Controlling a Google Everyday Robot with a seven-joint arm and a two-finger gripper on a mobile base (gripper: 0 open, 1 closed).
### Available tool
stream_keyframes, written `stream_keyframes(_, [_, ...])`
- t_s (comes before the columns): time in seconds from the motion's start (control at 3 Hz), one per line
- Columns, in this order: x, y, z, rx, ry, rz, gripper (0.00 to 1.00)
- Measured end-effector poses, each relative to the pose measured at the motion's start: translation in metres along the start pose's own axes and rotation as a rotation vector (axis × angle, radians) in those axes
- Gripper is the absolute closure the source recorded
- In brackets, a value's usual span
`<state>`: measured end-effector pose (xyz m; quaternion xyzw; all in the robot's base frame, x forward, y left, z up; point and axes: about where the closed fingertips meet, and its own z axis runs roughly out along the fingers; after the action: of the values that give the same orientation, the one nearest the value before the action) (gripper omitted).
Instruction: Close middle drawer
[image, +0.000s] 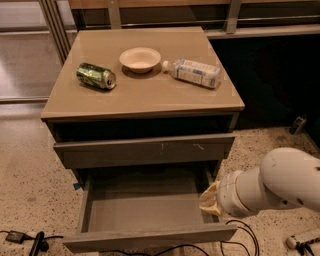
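Observation:
The middle drawer (145, 207) is pulled far out of the grey-brown cabinet. Its shallow grey box interior is bare, and its plain flat front (150, 237) is near the bottom of the view. My gripper (209, 200) is at the end of the white arm, coming in from the right. It is beside the drawer's right side wall, close to the front right corner. I cannot tell whether it touches the wall.
Above, a drawer front with pale scratch marks (145, 150) stands slightly out. On the cabinet top (145, 97) lie a green can (96, 76), a pale bowl (140, 59) and a plastic bottle on its side (192, 73). Cables (30, 240) lie on the speckled floor.

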<state>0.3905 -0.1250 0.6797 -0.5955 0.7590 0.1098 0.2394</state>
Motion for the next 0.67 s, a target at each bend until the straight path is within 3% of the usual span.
stream_keyframes(0.67, [0.054,0.021,0.066,-0.002,-0.027,0.056,1.00])
